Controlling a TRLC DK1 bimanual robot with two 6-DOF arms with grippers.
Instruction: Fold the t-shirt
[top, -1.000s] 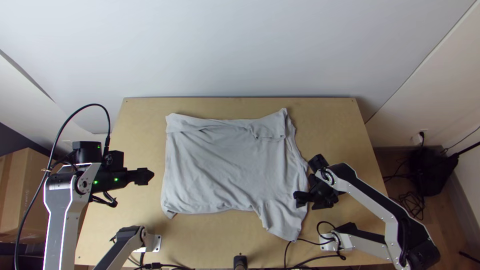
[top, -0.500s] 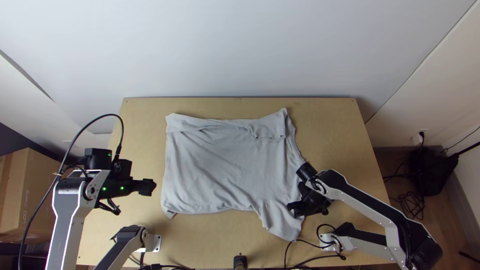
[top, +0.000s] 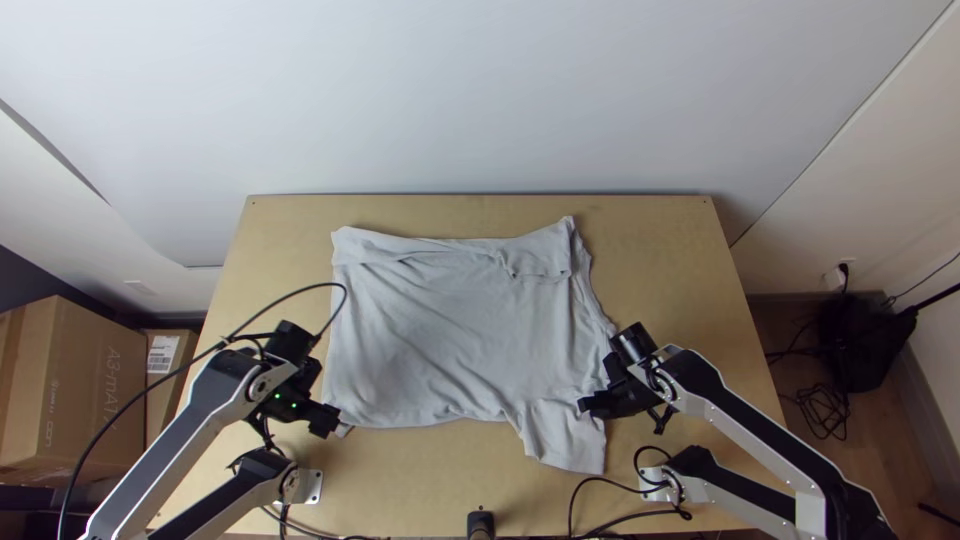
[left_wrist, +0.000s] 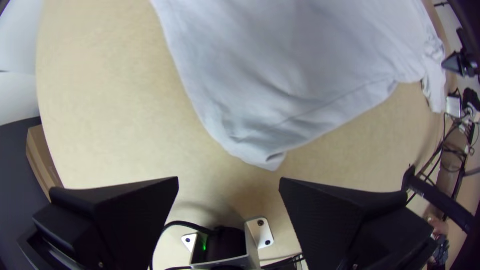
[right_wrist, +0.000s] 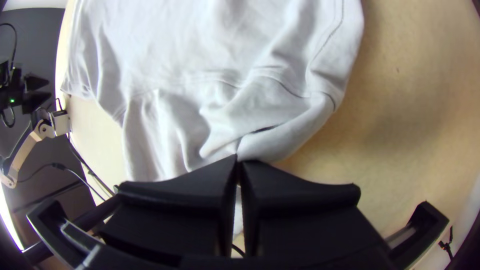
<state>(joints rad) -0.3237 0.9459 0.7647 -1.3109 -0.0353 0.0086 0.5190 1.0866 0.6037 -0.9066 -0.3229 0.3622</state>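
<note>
My left gripper (top: 330, 422) is at the t-shirt's near left corner in the top view. In the left wrist view that gripper (left_wrist: 229, 186) stands open, with a corner of the t-shirt (left_wrist: 265, 125) just beyond the gap between its fingers. The grey t-shirt (top: 450, 330) lies spread, its far edge turned over in a band and a sleeve pointing to the near right. My right gripper (top: 588, 405) is over the base of that sleeve. In the right wrist view the right gripper (right_wrist: 238, 162) is shut on a gathered fold of the shirt (right_wrist: 215, 65) near the sleeve seam.
Wooden table (top: 660, 250) shows on all sides of the shirt. Cables (top: 620, 512) run along the near edge by the right arm's base. Cardboard boxes (top: 85, 390) stand on the floor at the left, and a black bag-like object (top: 860, 345) is at the right.
The left gripper has moved right and nearer, to the shirt's corner. The right gripper, over the sleeve before, has moved slightly away from the near edge and closed on cloth; the sleeve's end has shifted a little.
</note>
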